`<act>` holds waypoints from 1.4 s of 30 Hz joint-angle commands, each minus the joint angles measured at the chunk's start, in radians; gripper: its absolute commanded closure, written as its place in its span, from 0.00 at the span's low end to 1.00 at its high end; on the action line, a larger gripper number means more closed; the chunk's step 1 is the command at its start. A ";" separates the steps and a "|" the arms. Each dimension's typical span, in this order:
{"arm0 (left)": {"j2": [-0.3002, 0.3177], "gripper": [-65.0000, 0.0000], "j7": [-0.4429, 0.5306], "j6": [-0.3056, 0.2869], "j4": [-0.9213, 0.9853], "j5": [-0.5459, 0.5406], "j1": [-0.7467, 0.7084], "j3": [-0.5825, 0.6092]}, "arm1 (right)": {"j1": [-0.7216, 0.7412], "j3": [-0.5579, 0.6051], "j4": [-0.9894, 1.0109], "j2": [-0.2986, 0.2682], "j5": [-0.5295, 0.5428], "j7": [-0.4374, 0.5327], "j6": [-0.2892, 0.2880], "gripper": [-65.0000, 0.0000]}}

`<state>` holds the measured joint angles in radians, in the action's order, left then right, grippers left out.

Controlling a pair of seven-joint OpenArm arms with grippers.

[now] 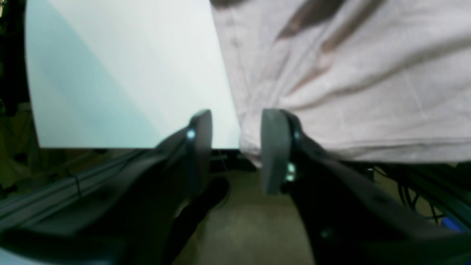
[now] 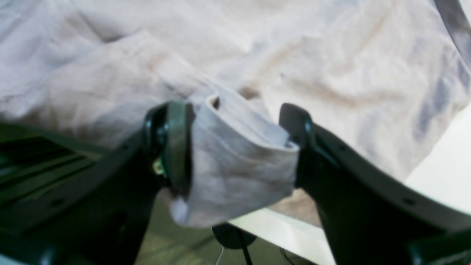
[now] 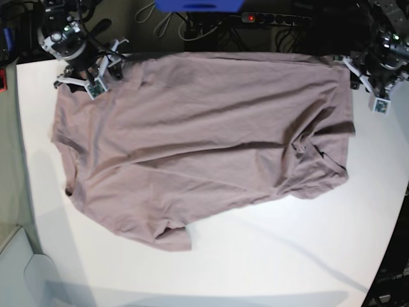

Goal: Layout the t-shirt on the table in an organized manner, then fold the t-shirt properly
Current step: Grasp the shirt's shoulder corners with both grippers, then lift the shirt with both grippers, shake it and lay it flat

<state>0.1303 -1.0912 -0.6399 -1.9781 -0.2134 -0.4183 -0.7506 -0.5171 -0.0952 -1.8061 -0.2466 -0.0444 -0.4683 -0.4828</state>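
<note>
Between the right claw's (image 2: 235,143) wide-set jaws sits a bunched fold of the t-shirt (image 3: 204,141), not yet gripped. Left claw (image 1: 235,147) stands parted and empty beside the hem, at the tabletop (image 3: 268,256) edge. Layout is judged nearly done (wrinkles remain, one sleeve curled); folding not begun. White tabletop, dark cabled surroundings.
</note>
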 commanded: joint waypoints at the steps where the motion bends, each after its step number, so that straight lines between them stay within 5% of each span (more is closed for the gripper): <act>1: 0.012 0.63 0.013 0.001 -0.010 -0.007 0.000 -0.004 | -0.004 -0.005 -0.014 -0.006 0.010 0.018 0.002 0.49; 19: 0.012 0.64 0.026 0.001 0.303 0.001 0.081 0.095 | -0.001 -0.005 -0.013 -0.006 0.010 0.018 0.002 0.49; 24: 0.038 1.00 0.026 0.001 0.337 -0.007 0.088 0.107 | 0.001 -0.005 -0.013 -0.007 0.010 0.018 0.002 0.51; 27: 0.056 1.00 0.026 0.001 0.322 -0.008 0.088 0.101 | 0.002 -0.004 -0.013 -0.012 0.008 0.018 -0.007 0.60; 33: 0.084 1.00 0.015 0.001 0.190 -0.007 0.097 0.099 | 0.056 -0.021 -0.024 -0.013 0.004 0.012 -0.173 1.00; 42: 0.165 1.00 0.010 0.001 0.035 -0.005 0.238 0.107 | 0.222 -0.139 -0.169 -0.013 0.004 0.012 -0.215 1.00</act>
<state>0.2760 -1.0946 -0.6476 -1.9228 -0.2302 -0.1852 -0.6365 -0.2913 -0.2237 -1.9594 -0.2489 -0.0406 -0.4683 -0.7063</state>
